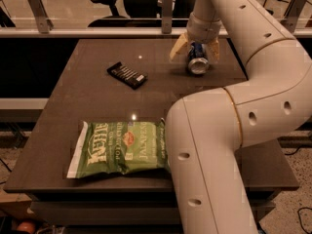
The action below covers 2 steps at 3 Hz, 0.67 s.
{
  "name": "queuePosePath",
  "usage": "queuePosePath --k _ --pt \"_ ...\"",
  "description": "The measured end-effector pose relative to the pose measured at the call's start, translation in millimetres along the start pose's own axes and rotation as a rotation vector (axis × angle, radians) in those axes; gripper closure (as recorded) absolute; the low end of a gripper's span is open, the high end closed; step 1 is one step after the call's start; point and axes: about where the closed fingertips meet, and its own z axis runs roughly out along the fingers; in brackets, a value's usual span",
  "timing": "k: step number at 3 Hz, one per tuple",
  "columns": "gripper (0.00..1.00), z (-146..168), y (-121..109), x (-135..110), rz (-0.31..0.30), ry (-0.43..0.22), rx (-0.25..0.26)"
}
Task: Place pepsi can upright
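The pepsi can (198, 62) is blue with a silver end and lies on its side at the far right of the dark table (97, 101), its end facing the camera. My gripper (195, 51) hangs from the white arm directly over the can. Its tan fingers (178, 47) are spread, one on each side of the can's upper part. The gripper is open and the can rests on the table.
A flat black packet with white stripes (126, 75) lies left of the can. A green chip bag (122, 147) lies near the front edge. The white arm's elbow (209, 150) covers the front right of the table. Rails and an office chair (109, 1) stand behind.
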Motion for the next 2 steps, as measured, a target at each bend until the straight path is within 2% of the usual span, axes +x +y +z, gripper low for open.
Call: queuePosePath --k 2 --pt "0.65 2.3 -2.3 4.8 0.006 0.018 -0.004"
